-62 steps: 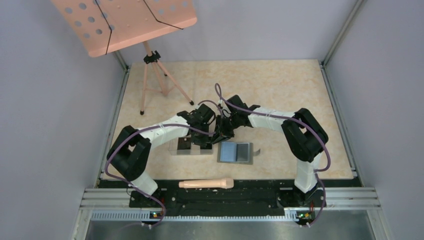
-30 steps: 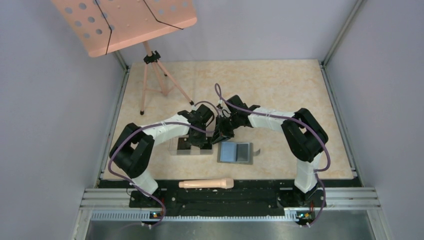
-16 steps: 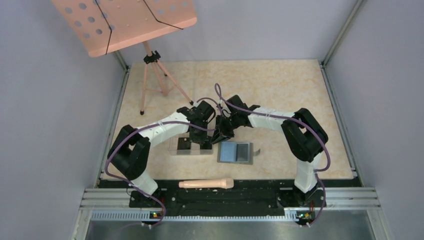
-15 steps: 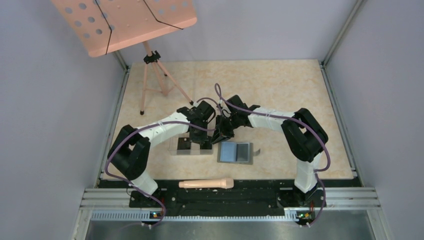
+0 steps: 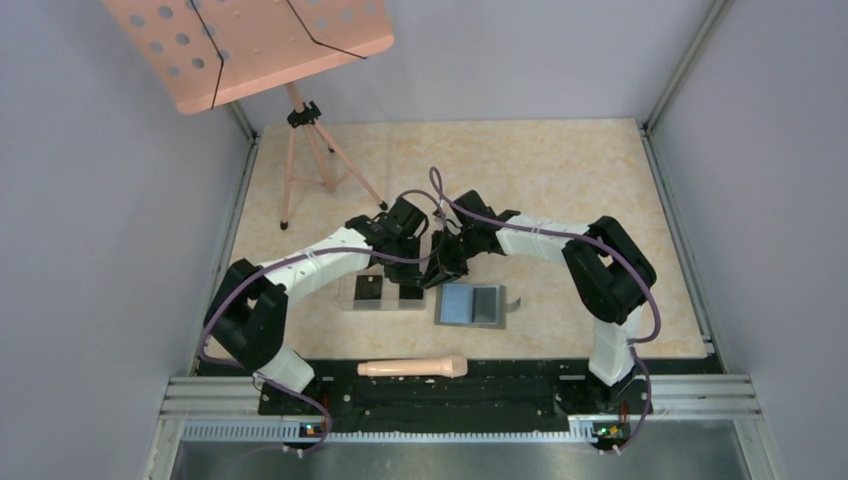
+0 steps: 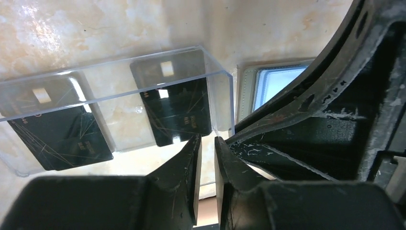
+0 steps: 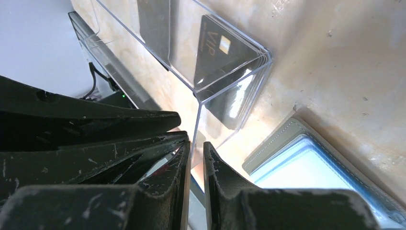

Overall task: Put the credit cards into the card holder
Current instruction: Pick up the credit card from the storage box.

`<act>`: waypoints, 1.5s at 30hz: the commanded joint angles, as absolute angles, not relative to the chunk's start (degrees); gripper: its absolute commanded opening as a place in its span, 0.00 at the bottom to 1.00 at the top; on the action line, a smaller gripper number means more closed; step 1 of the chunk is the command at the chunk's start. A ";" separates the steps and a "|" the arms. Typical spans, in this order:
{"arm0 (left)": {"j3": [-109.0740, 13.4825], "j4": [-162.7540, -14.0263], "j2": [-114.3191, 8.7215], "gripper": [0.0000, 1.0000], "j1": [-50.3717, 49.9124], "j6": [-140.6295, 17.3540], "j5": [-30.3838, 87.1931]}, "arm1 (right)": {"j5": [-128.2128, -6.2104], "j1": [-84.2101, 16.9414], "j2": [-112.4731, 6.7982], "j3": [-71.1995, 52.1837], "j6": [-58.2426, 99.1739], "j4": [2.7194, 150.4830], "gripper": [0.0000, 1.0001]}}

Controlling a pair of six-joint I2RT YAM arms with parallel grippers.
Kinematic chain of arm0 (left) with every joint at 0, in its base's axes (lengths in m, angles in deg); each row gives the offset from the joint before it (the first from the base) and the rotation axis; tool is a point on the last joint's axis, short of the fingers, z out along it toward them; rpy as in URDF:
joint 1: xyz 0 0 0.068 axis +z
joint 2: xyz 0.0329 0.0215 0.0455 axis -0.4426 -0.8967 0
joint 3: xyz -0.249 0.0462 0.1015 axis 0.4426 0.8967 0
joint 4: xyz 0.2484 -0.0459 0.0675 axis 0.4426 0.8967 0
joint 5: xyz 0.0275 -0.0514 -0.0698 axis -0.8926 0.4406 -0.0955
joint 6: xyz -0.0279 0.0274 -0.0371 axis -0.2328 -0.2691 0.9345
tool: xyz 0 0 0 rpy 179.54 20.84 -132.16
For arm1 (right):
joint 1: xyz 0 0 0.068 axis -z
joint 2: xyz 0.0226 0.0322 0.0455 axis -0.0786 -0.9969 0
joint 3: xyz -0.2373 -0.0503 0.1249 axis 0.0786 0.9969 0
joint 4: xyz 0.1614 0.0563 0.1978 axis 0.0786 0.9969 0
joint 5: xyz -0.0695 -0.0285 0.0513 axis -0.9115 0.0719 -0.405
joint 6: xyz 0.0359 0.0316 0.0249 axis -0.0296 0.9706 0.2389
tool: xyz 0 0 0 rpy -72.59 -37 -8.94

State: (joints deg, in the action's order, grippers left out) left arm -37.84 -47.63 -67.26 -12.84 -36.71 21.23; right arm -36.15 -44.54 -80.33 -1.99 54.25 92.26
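Clear plastic box [image 5: 383,292] sits on the beige table [image 5: 560,180] nr its front edge, w/ two black credit cards [image 6: 174,103] lying flat inside, side by side, not touching each other. One card shows "VIP" lettering + a pale chip mark in the R wrist view. Card holder [image 5: 470,303] lies open & flat just beside the box on its R side: bluish half twd the box, gray half away, small tab sticking out the R edge.

R gripper [image 7: 195,146]: fingers nearly together, pinching the box's clear wall at the corner closest to the card holder; the wall edge runs straight down btwn the tips. L gripper [image 6: 207,142]: jaws parted by a narrow slit, nothing btwn them. Its tips are over one long wall of the box, by the card nearest the card holder; can't tell if they touch the box. In the top view both wrists are close together above the box.

Pink perforated music stand [image 5: 250,40] on a tripod stands at the table's far L corner. Beige cylinder [image 5: 412,367] lies on the black rail [image 5: 520,385] in front of the table, btwn the arm bases
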 commanded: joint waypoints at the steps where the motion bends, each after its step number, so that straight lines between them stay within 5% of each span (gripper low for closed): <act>1: -36.94 -50.06 -67.69 0.21 -12.84 -35.85 23.38 | -35.27 -45.69 -80.93 -1.55 53.74 91.07 0.14; 6: -36.78 -48.37 -69.97 0.17 -12.71 -34.82 21.53 | -35.44 -45.66 -80.82 -1.51 53.55 91.36 0.13; 16: -31.69 -49.02 -63.76 0.38 -8.89 -34.49 17.22 | -35.44 -45.64 -80.83 -1.40 53.20 91.65 0.14; 45: -32.60 -54.36 -73.98 0.33 -10.44 -36.98 26.82 | -35.08 -45.67 -81.64 -1.91 53.26 91.74 0.14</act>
